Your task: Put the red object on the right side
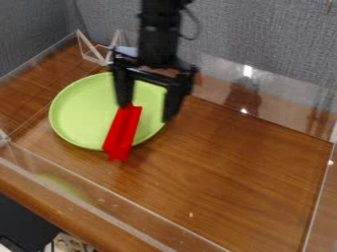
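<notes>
A glossy wooden table (224, 167) behind a clear barrier fills the frame. The gripper (153, 95), fingers spread wide and holding nothing, hangs at upper centre over the red object (121, 132), which lies across the green plate's (79, 108) lower-right rim. The arm's upper part is cut off by the top edge.

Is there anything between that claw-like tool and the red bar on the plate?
Nothing: in the camera view the open tool hangs right above the red object, which lies partly on the green plate.
</notes>
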